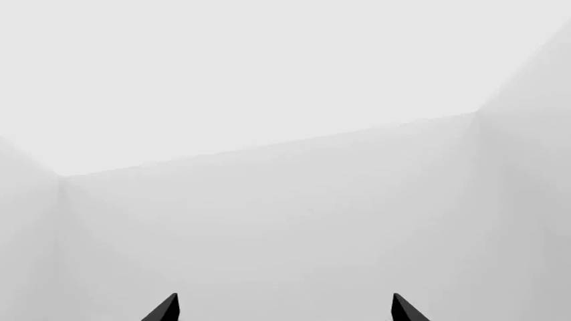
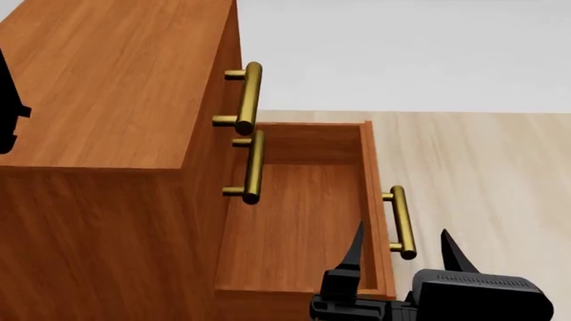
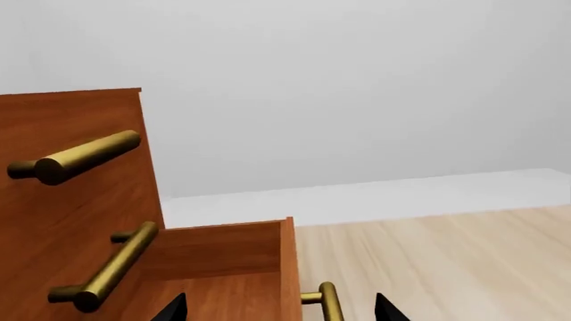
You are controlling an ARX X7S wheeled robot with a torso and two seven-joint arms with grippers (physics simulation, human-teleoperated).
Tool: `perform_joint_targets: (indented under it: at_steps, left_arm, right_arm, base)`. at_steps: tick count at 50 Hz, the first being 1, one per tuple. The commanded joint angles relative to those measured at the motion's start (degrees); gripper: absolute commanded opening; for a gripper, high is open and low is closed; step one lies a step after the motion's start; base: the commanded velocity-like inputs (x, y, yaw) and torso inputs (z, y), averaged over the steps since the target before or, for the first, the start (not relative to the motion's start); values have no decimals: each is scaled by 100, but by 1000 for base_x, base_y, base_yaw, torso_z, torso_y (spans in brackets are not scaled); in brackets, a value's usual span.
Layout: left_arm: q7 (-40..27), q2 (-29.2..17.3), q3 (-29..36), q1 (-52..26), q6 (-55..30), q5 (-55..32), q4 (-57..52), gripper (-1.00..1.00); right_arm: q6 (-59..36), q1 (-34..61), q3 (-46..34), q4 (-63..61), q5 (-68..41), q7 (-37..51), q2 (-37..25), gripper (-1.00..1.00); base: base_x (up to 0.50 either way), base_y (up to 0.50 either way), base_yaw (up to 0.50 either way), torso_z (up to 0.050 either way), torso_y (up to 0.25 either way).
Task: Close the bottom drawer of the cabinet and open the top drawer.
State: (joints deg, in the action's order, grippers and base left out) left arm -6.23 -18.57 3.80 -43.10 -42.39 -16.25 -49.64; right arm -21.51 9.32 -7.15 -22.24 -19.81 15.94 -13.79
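Observation:
The reddish-brown cabinet [image 2: 107,87] fills the left of the head view, its front facing right. The bottom drawer [image 2: 295,214] stands pulled far out, its inside bare, its brass handle [image 2: 402,224] on the outer face. The top drawer sits flush in the cabinet, showing its brass handle [image 2: 250,97], with the middle drawer's handle [image 2: 254,167] below. My right gripper [image 2: 402,242] is open, its fingers higher than the bottom drawer's front panel and handle [image 3: 332,304], touching neither. My left gripper [image 1: 285,304] is open and faces only white walls.
Pale wooden floor [image 2: 499,174] stretches to the right of the open drawer, up to a white wall [image 2: 402,53]. A black part of my left arm [image 2: 7,100] shows at the left edge, over the cabinet top.

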Motion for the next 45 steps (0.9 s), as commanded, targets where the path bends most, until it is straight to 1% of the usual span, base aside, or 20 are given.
perform_joint_targets:
  at_steps: [1,39,45]
  left_arm:
    - [-37,-15,7,-60,-76,-53,-24,100]
    - [-126,-104,22,-46,-72,-142,-38,100]
    - [-133,-88,-24,-42,-64,-206,-35,100]
  right_arm:
    - [2,-12,-16,-19,-30,30,-28,100]
    - [30,22,-123,19,-82,83,-91,100]
    - [-56,40,-99,-99,-48,186,-147,100]
  base:
    - [0,0,0,0,-131]
    - [0,0,0,0,-134]
    - [0,0,0,0,-12]
